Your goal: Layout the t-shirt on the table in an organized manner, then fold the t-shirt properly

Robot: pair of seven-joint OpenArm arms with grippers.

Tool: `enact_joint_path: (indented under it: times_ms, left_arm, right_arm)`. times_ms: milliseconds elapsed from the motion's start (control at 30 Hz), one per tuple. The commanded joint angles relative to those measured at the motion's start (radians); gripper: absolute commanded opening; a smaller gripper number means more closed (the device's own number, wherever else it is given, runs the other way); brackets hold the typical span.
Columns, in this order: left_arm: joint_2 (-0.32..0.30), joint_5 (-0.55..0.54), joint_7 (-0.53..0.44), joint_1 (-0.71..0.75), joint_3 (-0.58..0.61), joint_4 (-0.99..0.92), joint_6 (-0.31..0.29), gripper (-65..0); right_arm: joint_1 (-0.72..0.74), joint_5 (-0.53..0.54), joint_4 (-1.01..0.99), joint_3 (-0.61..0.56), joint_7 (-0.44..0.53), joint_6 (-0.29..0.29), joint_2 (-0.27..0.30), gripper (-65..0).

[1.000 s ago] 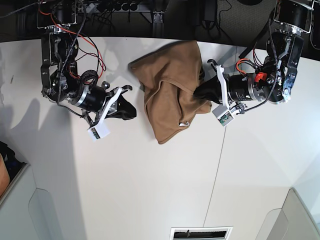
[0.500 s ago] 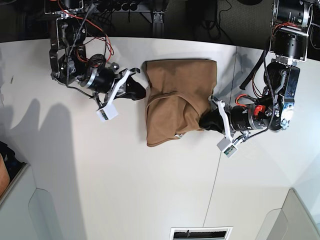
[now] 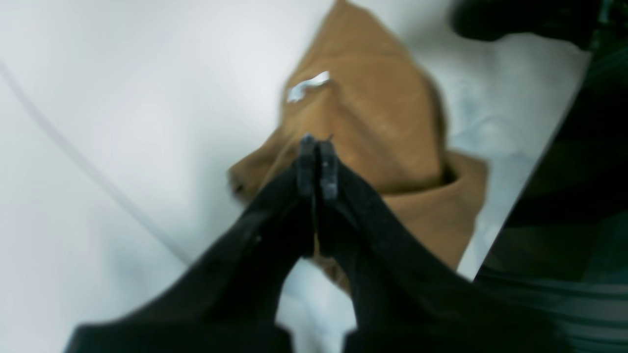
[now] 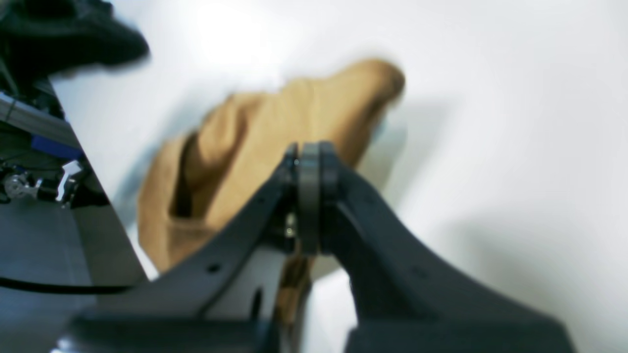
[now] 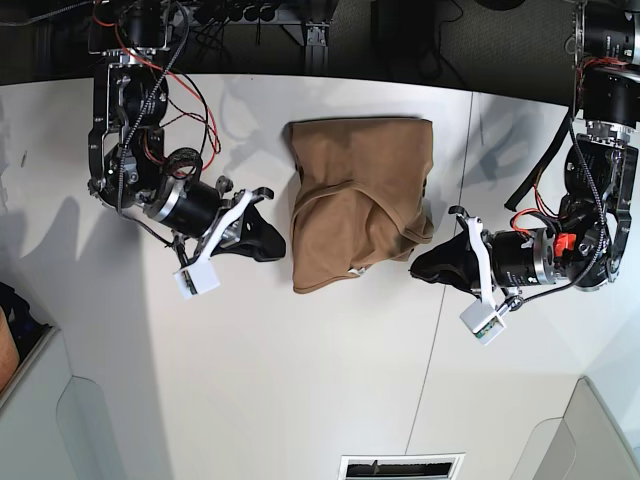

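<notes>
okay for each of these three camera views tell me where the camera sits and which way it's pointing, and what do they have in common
Base: overhead, looking straight down on the table; both arms show, the left gripper and the right gripper flanking the t-shirt.
Left wrist: on the left arm, looking along the shut left gripper toward the t-shirt.
Right wrist: on the right arm, looking along the shut right gripper at the t-shirt.
Shared: all three show the t-shirt on the white table.

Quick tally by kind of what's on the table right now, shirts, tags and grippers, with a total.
t-shirt, tan, bunched on the white table: 1
white tag on the shirt: 1
grippers, both shut and empty, left gripper, right gripper: 2
Total: 4
</notes>
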Motion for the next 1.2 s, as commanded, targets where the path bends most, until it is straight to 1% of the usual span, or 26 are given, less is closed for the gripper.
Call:
enact_joint_path:
  times_ms: [0,100,200,300,433,500,600,733,900,967,1033,1100,1167]
  left_arm:
    - [-0.010,-0.018,-0.016,0.002,-0.006,0.019,-0.005,-65.0]
    - [-0.011,0.027,-0.051,0.056,-0.006,0.014,-0.005,-65.0]
    - [-0.006,0.072,-0.103,0.097,-0.006,-0.014,-0.005,-65.0]
    - [0.012,0.122,-0.123,0.115,-0.006,-0.086,-0.005,-65.0]
    - [0.030,0.124,-0.146,0.150,-0.006,-0.199,-0.005,-65.0]
    - [0.037,0.123,-0.159,0.156,-0.006,-0.224,-0.005,-65.0]
    - [0.042,0.117,-0.165,0.143,-0.007,-0.224,-0.005,-65.0]
    - [0.041,0.098,-0.157,0.109,-0.034,-0.192,-0.005,-65.0]
    - [0.041,0.040,-0.080,0.100,-0.149,-0.094,-0.005,-65.0]
    - [0.041,0.010,-0.041,0.101,-0.194,-0.058,-0.005,-65.0]
    - [0.035,-0.015,-0.008,0.107,-0.225,-0.029,-0.005,-65.0]
    - [0.021,-0.019,-0.001,0.127,-0.246,-0.003,-0.005,-65.0]
    - [-0.002,-0.018,0.001,0.163,-0.257,0.026,-0.005,-65.0]
  right_arm:
    - [0.030,0.009,0.011,-0.020,0.020,0.009,-0.016,-65.0]
    - [0.064,-0.072,-0.025,-0.094,0.045,0.009,-0.070,-65.0]
    - [0.094,-0.168,-0.097,-0.174,0.080,0.008,-0.105,-65.0]
    - [0.124,-0.243,-0.219,-0.248,0.126,0.007,-0.115,-65.0]
    - [0.131,-0.309,-0.378,-0.293,0.172,0.007,-0.114,-65.0]
    - [0.131,-0.309,-0.426,-0.291,0.186,0.007,-0.114,-65.0]
    - [0.132,-0.288,-0.424,-0.291,0.197,0.007,-0.114,-65.0]
    - [0.131,-0.257,-0.333,-0.291,0.183,0.006,-0.114,-65.0]
    - [0.132,-0.234,-0.177,-0.291,0.158,-0.003,-0.115,-65.0]
    - [0.132,-0.235,-0.116,-0.291,0.127,-0.005,-0.114,-65.0]
    - [0.129,-0.234,-0.073,-0.290,0.075,-0.008,-0.114,-65.0]
    - [0.117,-0.233,-0.043,-0.291,0.037,-0.010,-0.108,-65.0]
    - [0.089,-0.212,-0.022,-0.291,0.031,-0.011,-0.087,-65.0]
